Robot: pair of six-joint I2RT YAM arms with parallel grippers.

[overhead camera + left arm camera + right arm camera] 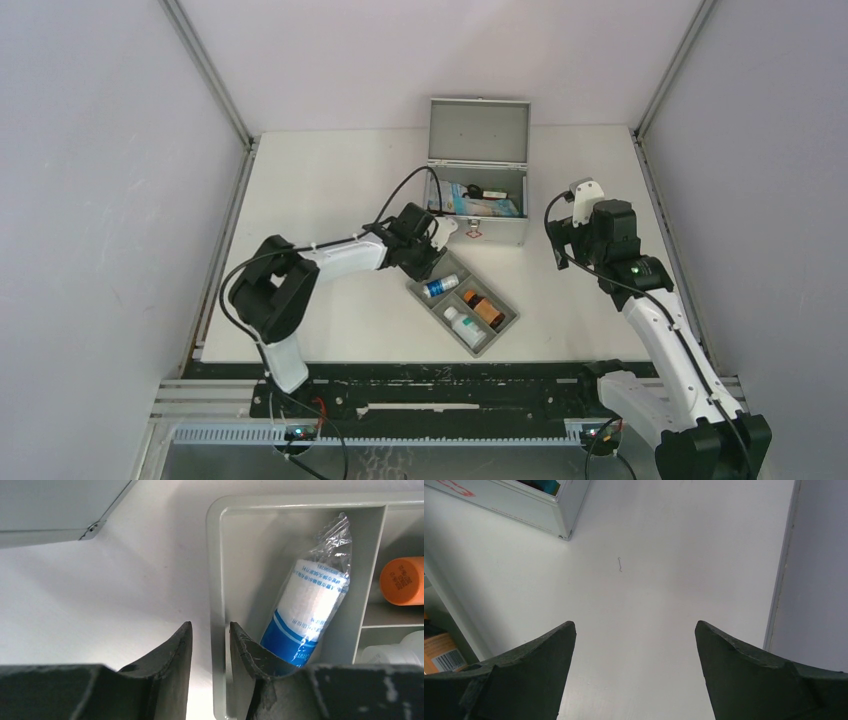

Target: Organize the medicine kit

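Note:
The medicine kit [478,215] stands open at the back of the table, its lid [478,130] upright and blue packets inside. In front of it lies a grey tray [414,290]. My left gripper [436,252] is at the tray's far corner. In the left wrist view its jaws [210,624] straddle the tray's wall [216,580], slightly parted, with a gap on the left side. A plastic-wrapped blue-and-white roll [310,610] lies in that compartment. My right gripper [634,623] hangs wide open over bare table, right of the kit [524,505], with nothing between its fingers.
The tray also holds an orange-capped brown bottle [402,580] and a white bottle [395,652] in its other compartments. The kit's corner [45,510] is just beyond the tray. Enclosure walls and metal posts [660,90] bound the table on three sides.

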